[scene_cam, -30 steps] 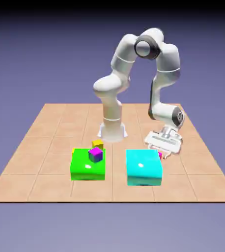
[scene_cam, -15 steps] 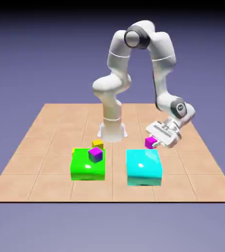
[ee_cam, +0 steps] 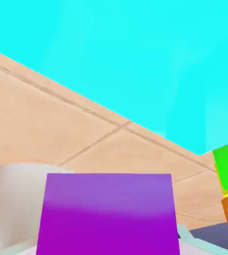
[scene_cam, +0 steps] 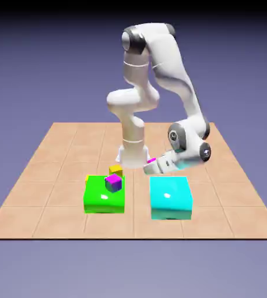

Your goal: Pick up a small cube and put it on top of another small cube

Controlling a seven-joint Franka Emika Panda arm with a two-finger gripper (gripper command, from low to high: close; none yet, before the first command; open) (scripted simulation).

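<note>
Small cube (scene_cam: 151,160) above table (scene_cam: 54,174)

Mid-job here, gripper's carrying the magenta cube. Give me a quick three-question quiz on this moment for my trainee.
1. True or false: the gripper is shut on the small magenta cube.
2. Which block is the purple cube with a magenta top resting on: A) the cyan block, B) the green block, C) the bare table?
3. In the exterior view, on which side of the gripper is the small yellow cube?

Key
1. True; the cube fills the bottom of the hand view.
2. B.
3. The exterior view's left, behind the green block.
</note>
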